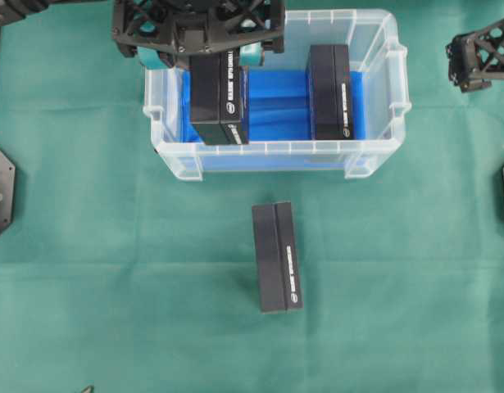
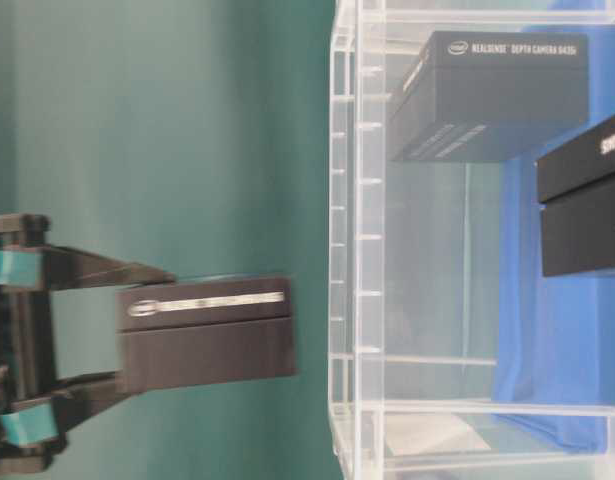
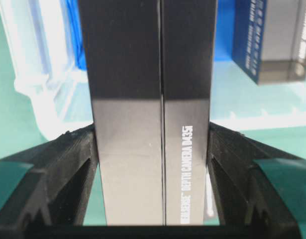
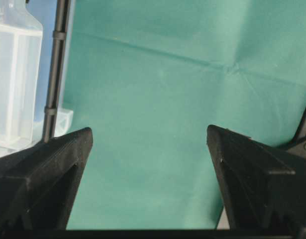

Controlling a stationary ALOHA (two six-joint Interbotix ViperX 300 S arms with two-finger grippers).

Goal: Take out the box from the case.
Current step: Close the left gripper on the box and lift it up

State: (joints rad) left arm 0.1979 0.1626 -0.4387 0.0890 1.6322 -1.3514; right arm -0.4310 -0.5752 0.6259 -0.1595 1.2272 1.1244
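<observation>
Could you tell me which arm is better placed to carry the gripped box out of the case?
Left: its gripper is shut on the black box over the case; the right gripper is open and empty.

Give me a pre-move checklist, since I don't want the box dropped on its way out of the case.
1. Grip: left gripper has both fingers pressed on the held box. Ok.
2. Clearance: in the table-level view the held box sits off the case rim with a gap. Ok.
3. Second box in the case stands apart from the held one. Ok.
4. Landing spot: bare cloth lies beside the table box. Ok.
5. Right gripper is open, empty and off to the side. Ok.
6. Firmness of the grip against slipping: cannot tell.
</observation>
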